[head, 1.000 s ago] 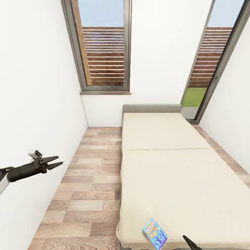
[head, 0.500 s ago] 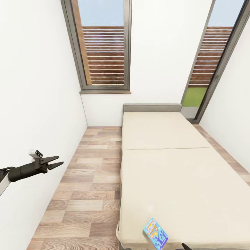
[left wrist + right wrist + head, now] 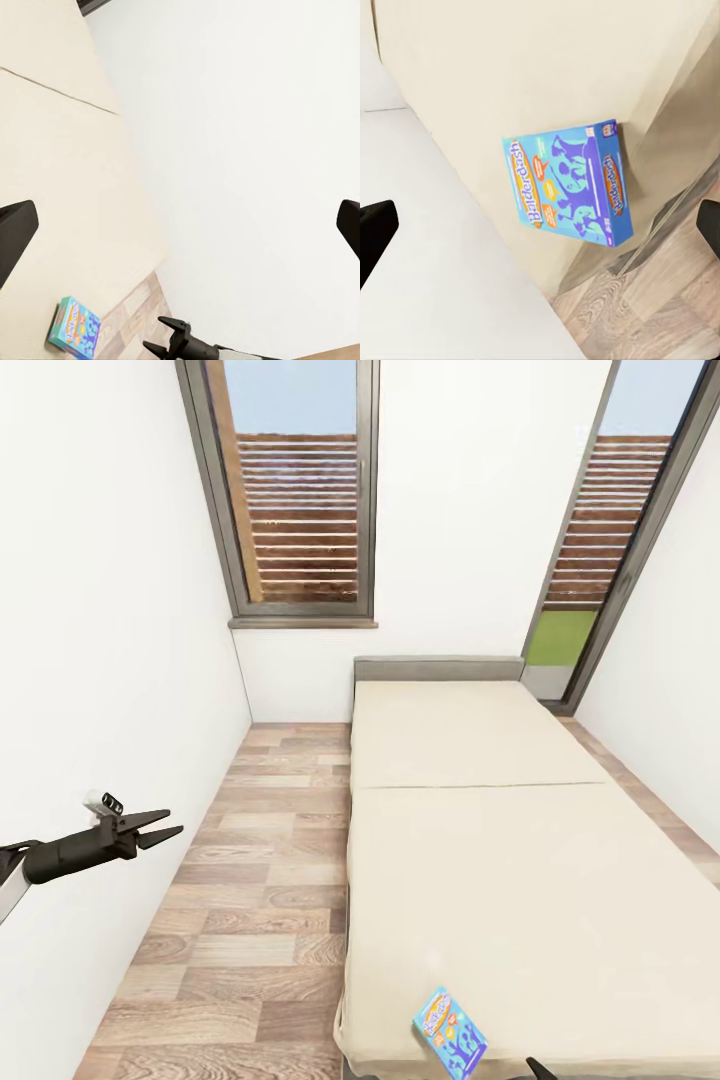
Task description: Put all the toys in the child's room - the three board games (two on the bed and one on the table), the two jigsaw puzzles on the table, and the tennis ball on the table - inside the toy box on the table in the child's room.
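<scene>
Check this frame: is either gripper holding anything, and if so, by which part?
Nothing is held. The left gripper is open in mid-air over the floor. The right gripper's fingers stand wide apart, and the blue board game lies untouched on the bed.

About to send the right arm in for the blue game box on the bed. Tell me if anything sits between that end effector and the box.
Nothing visible does. The blue game box lies flat near the corner of the bed, bare cover around it, open space ahead of the right end effector, whose fingers are spread wide.
</scene>
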Robot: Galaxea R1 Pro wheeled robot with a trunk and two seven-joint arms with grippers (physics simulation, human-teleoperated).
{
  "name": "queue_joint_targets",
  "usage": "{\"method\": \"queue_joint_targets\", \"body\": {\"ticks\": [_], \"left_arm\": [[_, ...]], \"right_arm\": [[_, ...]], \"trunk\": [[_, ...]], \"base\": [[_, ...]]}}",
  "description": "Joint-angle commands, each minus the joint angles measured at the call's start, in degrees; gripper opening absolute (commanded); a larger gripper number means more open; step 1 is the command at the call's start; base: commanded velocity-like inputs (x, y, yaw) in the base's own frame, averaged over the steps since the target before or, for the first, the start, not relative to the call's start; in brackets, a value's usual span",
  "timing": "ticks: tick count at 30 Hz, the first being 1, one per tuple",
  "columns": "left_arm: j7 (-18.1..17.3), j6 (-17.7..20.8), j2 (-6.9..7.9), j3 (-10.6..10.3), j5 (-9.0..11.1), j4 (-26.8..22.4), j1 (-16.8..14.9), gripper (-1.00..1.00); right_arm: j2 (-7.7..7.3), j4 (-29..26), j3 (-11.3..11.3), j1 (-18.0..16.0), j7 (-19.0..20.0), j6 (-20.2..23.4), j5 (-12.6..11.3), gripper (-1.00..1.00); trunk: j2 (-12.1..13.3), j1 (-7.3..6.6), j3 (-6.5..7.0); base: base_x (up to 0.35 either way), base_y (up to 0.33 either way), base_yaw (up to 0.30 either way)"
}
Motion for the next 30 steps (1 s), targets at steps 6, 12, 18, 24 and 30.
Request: {"method": "queue_joint_targets", "body": {"ticks": [6,12,18,24,30], "left_arm": [[-0.21,0.61,0.02,-0.09,0.06,0.0,-0.04,1.0],[-0.21,0.53,0.02,-0.09,0.06,-0.02,-0.04,1.0],[-0.21,0.52,0.02,-0.09,0.06,-0.03,-0.04,1.0],[-0.21,0.52,0.02,-0.09,0.06,-0.01,-0.04,1.0],[-0.21,0.52,-0.09,-0.02,0.06,-0.02,-0.04,1.0]], "right_arm": [[0.04,0.05,-0.15,-2.78,-0.95,0.78,-1.89,1.0],[1.08,0.01,-0.09,-4.91,-6.9,0.92,-2.97,1.0],[1.5,0.0,-0.12,-6.28,-9.3,0.9,-3.24,1.0],[1.51,0.0,-0.14,-6.46,-9.63,0.86,-3.3,1.0],[1.51,0.04,-0.04,-6.43,-9.64,0.92,-3.24,1.0]], "trunk": [[-2.46,1.33,-1.14],[-4.87,2.64,-2.22],[-7.27,3.96,-3.3],[-9.68,5.28,-4.37],[-12.09,6.6,-5.45]], "base": [[0.0,0.0,0.0],[0.0,0.0,0.0],[0.0,0.0,0.0],[0.0,0.0,0.0],[0.0,0.0,0.0]]}}
